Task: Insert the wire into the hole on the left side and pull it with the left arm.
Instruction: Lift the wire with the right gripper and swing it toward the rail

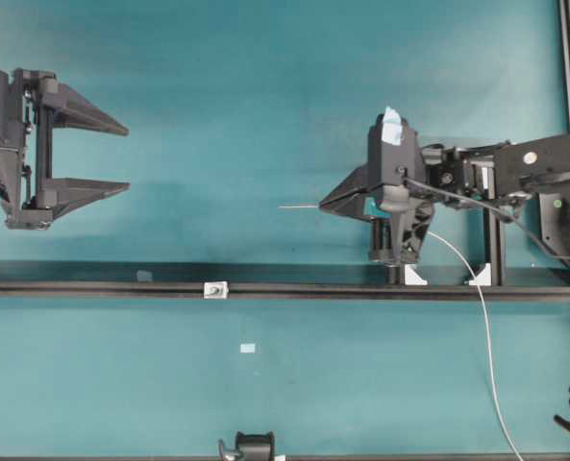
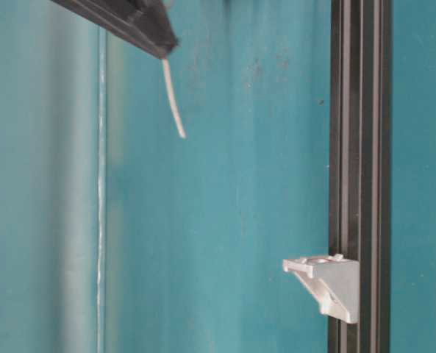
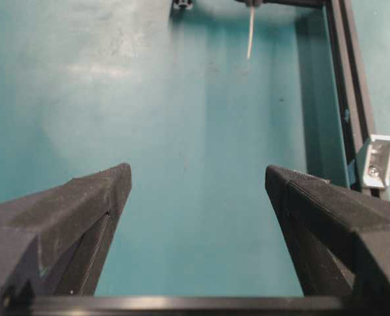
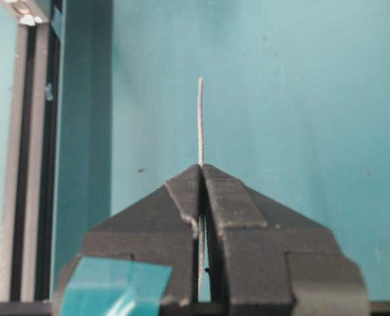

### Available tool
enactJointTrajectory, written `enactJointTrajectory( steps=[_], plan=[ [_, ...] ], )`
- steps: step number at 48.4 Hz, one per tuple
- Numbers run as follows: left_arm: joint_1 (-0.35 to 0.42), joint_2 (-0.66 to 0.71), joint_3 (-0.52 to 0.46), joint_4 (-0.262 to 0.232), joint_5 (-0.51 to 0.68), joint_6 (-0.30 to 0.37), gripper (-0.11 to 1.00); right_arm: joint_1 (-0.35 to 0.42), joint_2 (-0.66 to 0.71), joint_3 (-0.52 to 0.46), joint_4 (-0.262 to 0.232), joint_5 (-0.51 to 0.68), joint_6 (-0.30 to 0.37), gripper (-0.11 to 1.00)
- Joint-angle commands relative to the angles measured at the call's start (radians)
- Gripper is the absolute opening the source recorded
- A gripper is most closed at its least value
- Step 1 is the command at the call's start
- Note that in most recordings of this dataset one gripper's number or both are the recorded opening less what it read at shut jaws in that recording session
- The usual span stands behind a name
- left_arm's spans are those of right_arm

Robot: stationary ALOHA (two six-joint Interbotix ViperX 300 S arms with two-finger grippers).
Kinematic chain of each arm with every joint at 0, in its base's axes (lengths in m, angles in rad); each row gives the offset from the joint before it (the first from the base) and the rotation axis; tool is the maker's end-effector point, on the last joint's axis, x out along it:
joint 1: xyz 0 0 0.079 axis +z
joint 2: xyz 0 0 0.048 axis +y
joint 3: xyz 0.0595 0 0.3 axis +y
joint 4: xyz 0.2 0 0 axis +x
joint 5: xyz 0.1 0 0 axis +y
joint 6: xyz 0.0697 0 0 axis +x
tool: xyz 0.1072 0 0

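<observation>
Wire (image 4: 200,118) pinched in right gripper (image 4: 201,168) — left gripper (image 1: 121,157) agape.

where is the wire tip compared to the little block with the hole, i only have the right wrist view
Observer: From overhead, the wire tip sticks out of the right gripper well short of the block, which sits on the black rail farther along.
Operator: is the tip in line with the hole
Observer: No. At table level the tip hangs off to the side of the rail, not in front of the block.
Operator: is the left gripper ready
Observer: The left gripper stands open, holding nothing, apart from the rail and block.
Operator: does the wire trail free behind
Observer: Overhead shows it looping from behind the right gripper, over the rail, toward the near table edge.
</observation>
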Motion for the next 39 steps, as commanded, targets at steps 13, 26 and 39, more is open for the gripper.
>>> enactJointTrajectory(
  steps=[13,26,39],
  plan=[
    [0.003,-0.005,-0.018,-0.003,-0.005,-0.002,0.7,0.002,-0.15,-0.026,0.0,0.107,0.003,0.01],
    [-0.003,0.002,-0.011,-0.003,-0.012,0.0,0.7,0.005,-0.183,0.038,0.006,0.031,0.017,0.01],
    [-0.052,0.041,-0.003,-0.009,-0.054,-0.008,0.7,0.083,-0.179,0.153,0.006,-0.233,0.103,0.01]
  ],
)
